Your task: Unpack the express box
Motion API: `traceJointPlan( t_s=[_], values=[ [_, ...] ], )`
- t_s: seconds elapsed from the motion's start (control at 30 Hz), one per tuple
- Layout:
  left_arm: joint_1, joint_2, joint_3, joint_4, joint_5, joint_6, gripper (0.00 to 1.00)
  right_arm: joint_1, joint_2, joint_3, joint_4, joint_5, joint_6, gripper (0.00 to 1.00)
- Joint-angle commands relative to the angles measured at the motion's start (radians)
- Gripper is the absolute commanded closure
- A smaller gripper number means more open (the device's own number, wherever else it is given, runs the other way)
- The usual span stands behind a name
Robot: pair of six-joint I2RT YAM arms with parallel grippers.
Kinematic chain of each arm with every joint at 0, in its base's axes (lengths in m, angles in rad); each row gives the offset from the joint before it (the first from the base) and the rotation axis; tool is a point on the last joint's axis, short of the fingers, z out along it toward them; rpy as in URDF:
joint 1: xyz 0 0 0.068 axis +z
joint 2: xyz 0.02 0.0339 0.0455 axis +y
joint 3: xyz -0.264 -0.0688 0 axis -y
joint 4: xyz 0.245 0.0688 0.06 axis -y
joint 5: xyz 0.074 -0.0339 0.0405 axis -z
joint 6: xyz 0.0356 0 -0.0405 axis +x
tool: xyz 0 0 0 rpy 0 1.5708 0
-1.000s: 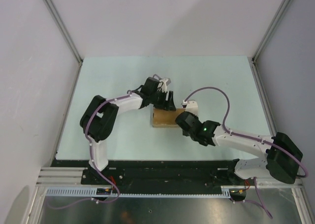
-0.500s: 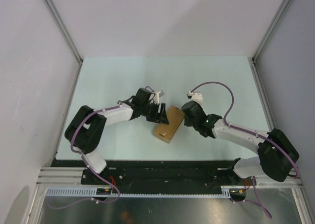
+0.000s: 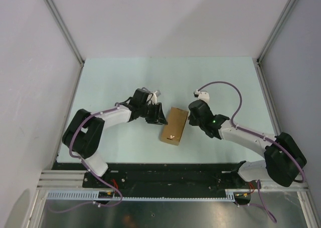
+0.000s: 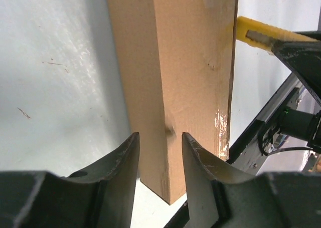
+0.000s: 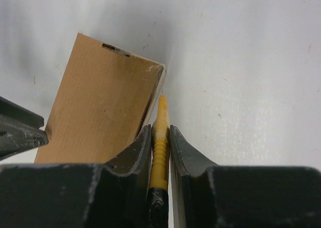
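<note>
I am clamping the utility knife (image 5: 161,119) in my right gripper (image 5: 160,133), tip at the express box's (image 3: 174,125) right edge. My left gripper (image 4: 159,138) is closing and empty, just beside the box's left side, mid-way across the table (image 3: 110,82). Brace there and cut shallow.

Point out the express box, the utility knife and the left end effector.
express box (image 3: 174,125), top external view, middle of its top face.
utility knife (image 5: 160,135), right wrist view, ribbed yellow body.
left end effector (image 4: 159,143), left wrist view, midway across its open gap.
</note>
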Motion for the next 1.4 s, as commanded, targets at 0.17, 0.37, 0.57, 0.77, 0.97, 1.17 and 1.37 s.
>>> traceJointPlan(
  t_s=[0.17,0.37,0.57,0.77,0.97,1.17,1.37],
  values=[
    [0.009,0.037,0.016,0.085,0.060,-0.068,0.59,0.000,-0.085,0.027,-0.080,0.026,0.039,1.00],
    [0.011,0.067,0.002,0.099,0.081,-0.067,0.69,0.017,-0.120,0.027,-0.124,0.026,0.052,1.00],
    [0.064,0.057,-0.051,0.109,0.107,-0.088,0.89,0.058,-0.129,0.013,-0.150,0.044,0.072,1.00],
    [0.109,0.055,-0.110,0.151,0.124,-0.101,0.91,0.091,-0.122,0.002,-0.149,0.057,0.092,1.00],
    [0.120,0.057,-0.145,0.151,0.100,-0.119,0.92,0.111,-0.115,0.002,-0.134,0.055,0.105,1.00],
    [0.130,0.029,-0.168,0.148,0.061,-0.121,0.92,0.129,-0.088,0.002,-0.106,0.055,0.116,1.00],
    [0.132,0.012,-0.179,0.132,0.049,-0.113,0.92,0.140,-0.088,0.002,-0.088,0.034,0.102,1.00]
  ],
)
